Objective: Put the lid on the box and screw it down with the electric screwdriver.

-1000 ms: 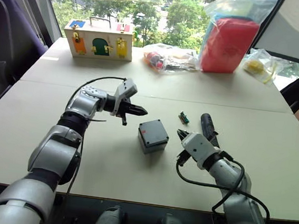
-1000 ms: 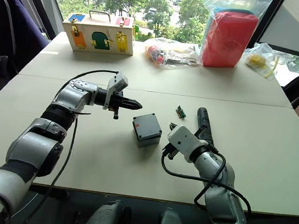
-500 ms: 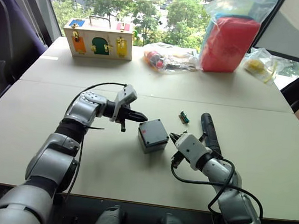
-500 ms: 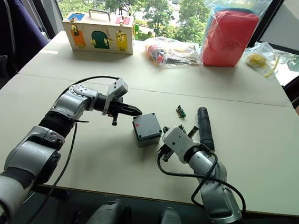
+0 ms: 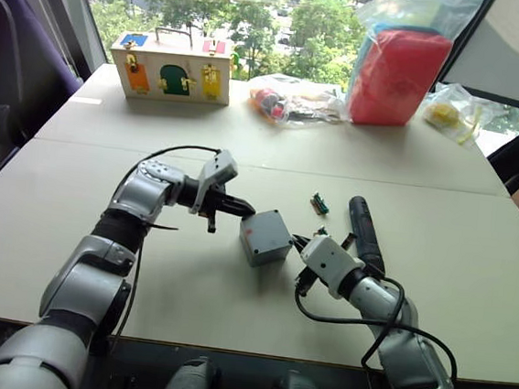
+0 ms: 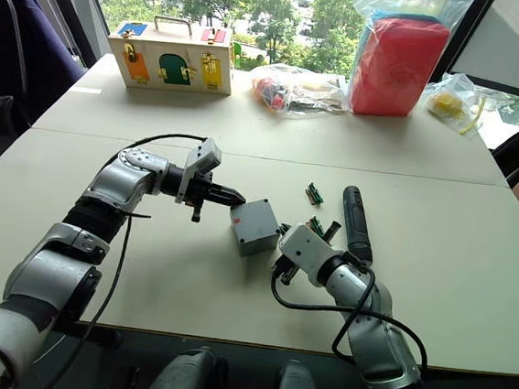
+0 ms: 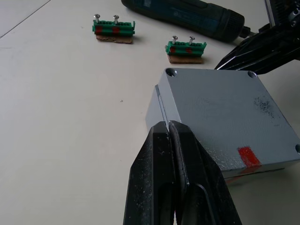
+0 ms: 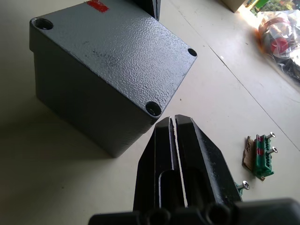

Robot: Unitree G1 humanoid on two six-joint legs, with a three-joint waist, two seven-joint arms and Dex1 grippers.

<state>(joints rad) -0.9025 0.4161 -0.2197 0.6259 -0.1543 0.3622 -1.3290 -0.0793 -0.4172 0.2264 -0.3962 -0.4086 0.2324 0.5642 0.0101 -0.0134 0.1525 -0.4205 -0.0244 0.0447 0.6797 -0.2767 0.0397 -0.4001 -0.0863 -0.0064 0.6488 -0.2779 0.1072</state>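
a: looking at the box (image 5: pixel 265 236), what did it look like?

b: it was a small grey cube with a pebbled finish, and the lid (image 7: pixel 225 112) already sat on top of it. a seam ran around just under that top. there were sunken screw holes at the corners and a small red mark (image 7: pixel 247 156) at one edge.

a: where was it?

b: on the pale table (image 5: pixel 72 232), between the two arms. the left gripper (image 5: pixel 249 210) had its black fingers (image 7: pixel 173 154) pressed together with nothing in them, tips against the box's near corner. the right gripper (image 6: pixel 281 245) was clenched the same way, empty, its tips at the opposite corner by a screw hole.

a: and the electric screwdriver (image 6: pixel 358 224)?

b: it lay flat on the table just beyond the right arm, released, nobody's grip on it. two green terminal blocks (image 7: pixel 114 31) with small screws in them lay between it and the box.

a: anything hard to make out?

b: the screwdriver's bit end was behind the right gripper. no screws sat in the lid's holes that could be seen. a wooden latch box (image 5: pixel 171 70) and bagged items stood at the far edge, their contents unclear.
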